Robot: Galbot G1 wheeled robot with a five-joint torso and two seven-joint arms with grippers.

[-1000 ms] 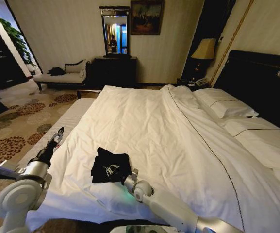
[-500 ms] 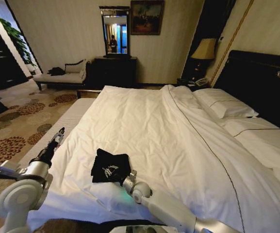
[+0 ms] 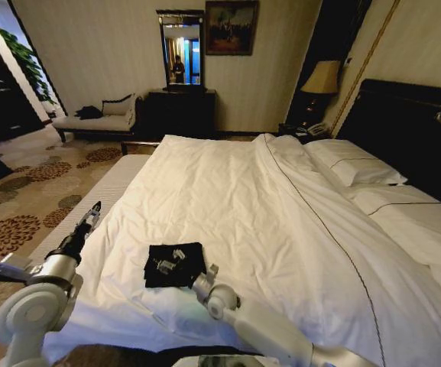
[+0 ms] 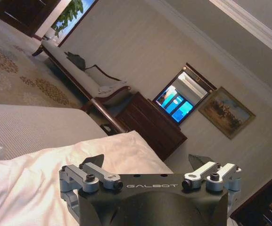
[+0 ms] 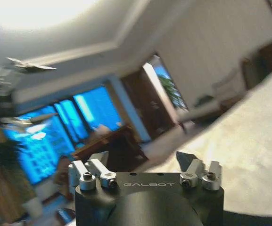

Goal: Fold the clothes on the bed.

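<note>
Already folded into a small dark square, the T-shirt point(image 3: 175, 264) lies on the bed point(image 3: 281, 214) just ahead of the right tool point(image 3: 207, 273), fingers spread. The left tool point(image 3: 93, 213), also spread, hovers well aside. Little remains, apparently.

Across the room, a pale chaise longue point(image 3: 98, 116) with something dark lying on it, perhaps clothing. Beside it, a dark wooden dresser point(image 3: 180, 112) under a tall mirror point(image 3: 182, 50), a framed painting point(image 3: 230, 27) alongside. Table lamp point(image 3: 321, 79) nearby. Floral-patterned carpet point(image 3: 29, 191) below.
</note>
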